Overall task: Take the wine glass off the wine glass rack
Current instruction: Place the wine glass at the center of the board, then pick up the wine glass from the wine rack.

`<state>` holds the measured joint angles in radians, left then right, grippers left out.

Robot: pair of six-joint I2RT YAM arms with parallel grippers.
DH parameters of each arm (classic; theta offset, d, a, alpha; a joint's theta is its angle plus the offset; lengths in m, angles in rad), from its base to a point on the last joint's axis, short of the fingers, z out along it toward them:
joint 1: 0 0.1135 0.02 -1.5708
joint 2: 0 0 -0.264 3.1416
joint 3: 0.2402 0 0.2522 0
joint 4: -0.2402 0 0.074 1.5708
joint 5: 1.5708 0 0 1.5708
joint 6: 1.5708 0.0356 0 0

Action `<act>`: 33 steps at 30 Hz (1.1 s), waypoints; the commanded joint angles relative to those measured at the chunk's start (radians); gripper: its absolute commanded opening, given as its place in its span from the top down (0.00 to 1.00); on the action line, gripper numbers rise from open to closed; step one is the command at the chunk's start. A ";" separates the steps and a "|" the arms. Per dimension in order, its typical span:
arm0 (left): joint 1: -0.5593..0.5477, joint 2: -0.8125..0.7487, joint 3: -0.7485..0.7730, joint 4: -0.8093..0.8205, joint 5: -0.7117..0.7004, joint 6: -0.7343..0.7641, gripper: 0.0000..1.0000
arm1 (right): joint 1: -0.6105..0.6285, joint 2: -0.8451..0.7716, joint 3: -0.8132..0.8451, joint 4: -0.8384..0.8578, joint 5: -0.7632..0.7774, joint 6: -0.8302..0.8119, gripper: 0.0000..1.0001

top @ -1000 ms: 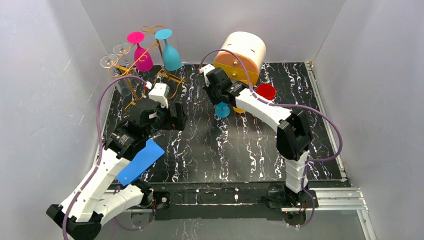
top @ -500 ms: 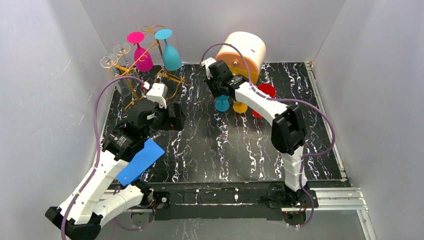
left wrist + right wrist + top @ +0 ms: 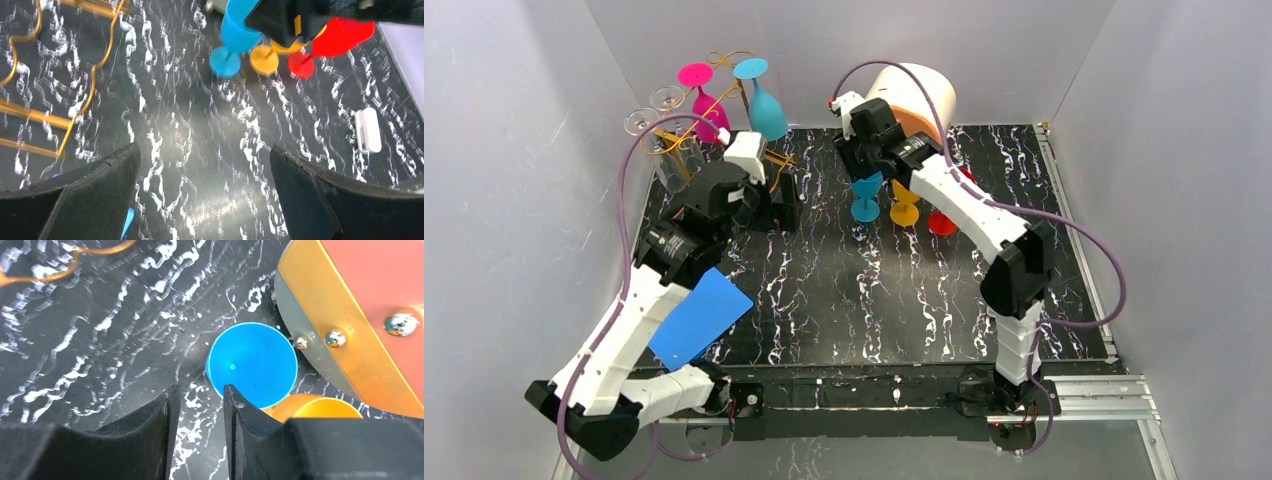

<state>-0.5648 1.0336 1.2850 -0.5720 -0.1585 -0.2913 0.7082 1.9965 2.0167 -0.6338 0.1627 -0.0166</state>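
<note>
Two grippers stand in very different relations to the glassware.

**Left gripper** (image 3: 205,155): the jaws are spread to their widest with nothing between them, and bare marbled table (image 3: 200,120) lies beneath. Just to the hand's left runs the wire base of the wine glass rack (image 3: 95,75). The hanging glasses are above and outside the wrist view.

**Right gripper** (image 3: 200,390): the jaws are parted and empty. A blue glass (image 3: 252,365) stands upright on its foot immediately ahead of the fingertips, free of the grip. Beyond it, to the hand's right, are a yellow glass (image 3: 904,205) and a red glass (image 3: 944,218), backed by the round drawer box (image 3: 380,290).

**Rack, from the top view:** a teal wine glass (image 3: 767,112) hangs closest to the left hand, up and to its left. Next come a magenta wine glass (image 3: 707,115), a clear glass (image 3: 665,97) and, farthest out, a second clear glass (image 3: 639,123). Each hangs inverted, foot caught in a loop at the top and bowl below, with the long axis near upright and slightly tilted.

**Governing relation:** the left arm is clearly nearer the rack, while the right hand is well apart from it across the table. The coming reach therefore probably belongs to the left hand, rising leftward to take the teal stem crosswise. Which way the loops open cannot be told.
</note>
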 commanded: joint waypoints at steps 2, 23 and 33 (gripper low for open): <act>0.015 0.172 0.330 -0.133 -0.067 -0.015 0.02 | 0.006 -0.277 -0.251 0.139 -0.151 0.117 0.53; 0.401 0.606 0.805 0.008 0.223 -0.132 0.10 | 0.005 -0.791 -0.827 0.420 -0.455 0.509 0.34; 0.518 0.772 0.951 0.138 0.344 -0.199 0.20 | 0.005 -0.888 -0.917 0.404 -0.467 0.605 0.34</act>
<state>-0.0780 1.7523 2.1700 -0.4915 0.1181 -0.4614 0.7113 1.1454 1.1023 -0.2619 -0.2817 0.5369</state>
